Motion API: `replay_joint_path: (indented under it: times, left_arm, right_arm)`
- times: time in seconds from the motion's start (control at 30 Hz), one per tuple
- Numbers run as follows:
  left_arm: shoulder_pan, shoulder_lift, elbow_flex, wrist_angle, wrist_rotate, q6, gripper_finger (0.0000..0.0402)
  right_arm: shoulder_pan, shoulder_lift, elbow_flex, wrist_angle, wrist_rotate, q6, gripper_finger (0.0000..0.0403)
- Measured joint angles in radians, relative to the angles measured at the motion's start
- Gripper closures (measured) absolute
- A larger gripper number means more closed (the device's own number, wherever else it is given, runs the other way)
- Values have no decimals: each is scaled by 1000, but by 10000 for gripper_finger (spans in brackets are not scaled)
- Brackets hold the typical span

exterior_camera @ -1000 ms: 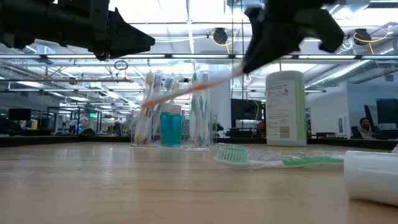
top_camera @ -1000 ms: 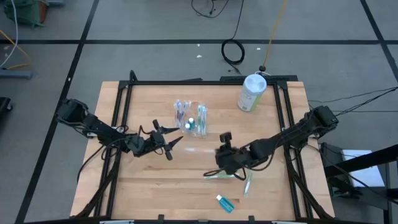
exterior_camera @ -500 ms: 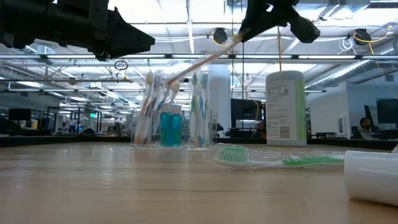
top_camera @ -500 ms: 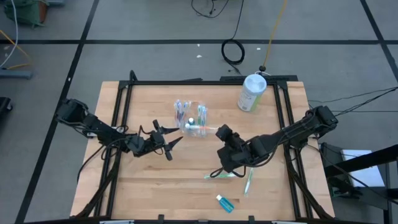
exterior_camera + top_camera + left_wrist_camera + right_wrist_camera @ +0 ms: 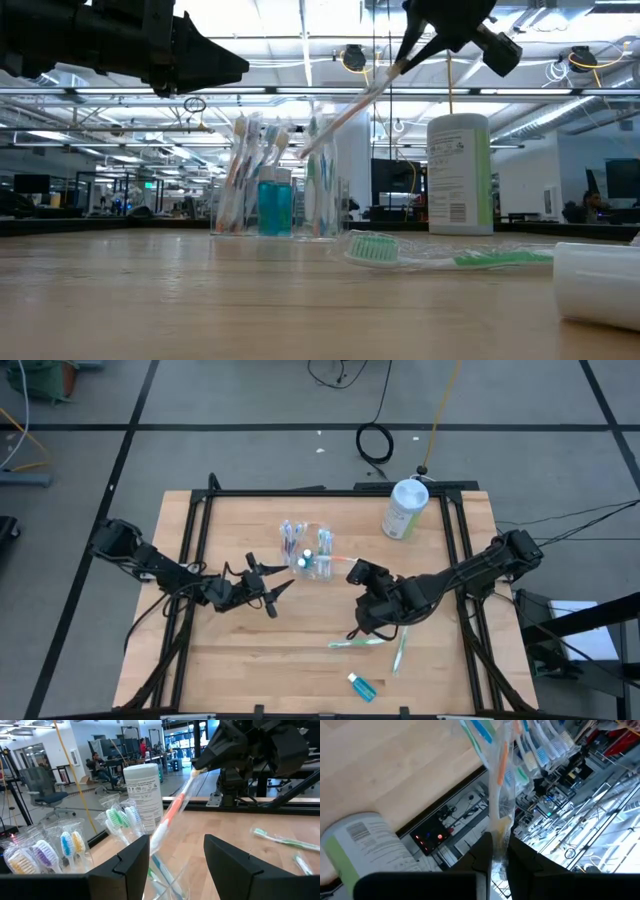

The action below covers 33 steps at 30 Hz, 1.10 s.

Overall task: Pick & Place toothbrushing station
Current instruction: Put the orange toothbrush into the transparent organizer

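right hand [image 5: 357, 572] pinched on orange-and-clear wrapped toothbrush [image 5: 345, 108] | brush slants down-left, tip over small transparent slotted plastic holder [image 5: 312, 555], upper centre of tabletop [image 5: 250, 660] | left nearer | left hand [image 5: 283, 588] parted, empty, lower-left of holder

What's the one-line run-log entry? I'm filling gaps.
right pincer: shut on wrapped toothbrush | above holder | left pincer: open, waiting

No legible text; only blurred print on the canister [image 5: 144, 795] label.
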<state>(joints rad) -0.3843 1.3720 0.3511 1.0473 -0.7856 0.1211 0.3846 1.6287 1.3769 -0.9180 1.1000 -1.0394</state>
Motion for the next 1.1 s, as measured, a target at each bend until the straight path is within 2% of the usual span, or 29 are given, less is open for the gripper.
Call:
replay_joint_path:
  times: [0.27,0.47,0.63,0.73,0.9,1.1]
  left_arm:
    - [0,0,0,0,0,0,211]
    - [0,0,0,0,0,0,211]
    - [0,0,0,0,0,1,210]
    - [0,0,0,0,0,1,210]
    - [0,0,0,0,0,1,211]
    - [0,0,0,0,0,1,210]
  right_arm:
    - [-4,0,0,0,-35,-146,375]
    - [-4,0,0,0,-65,-155,377]
    - [-31,0,0,1,-172,-155,376]
    - [-61,0,0,9,-214,-212,375]
    - [-121,0,-1,148,-217,-353,376]
    - [-175,0,-1,364,-228,-439,359]
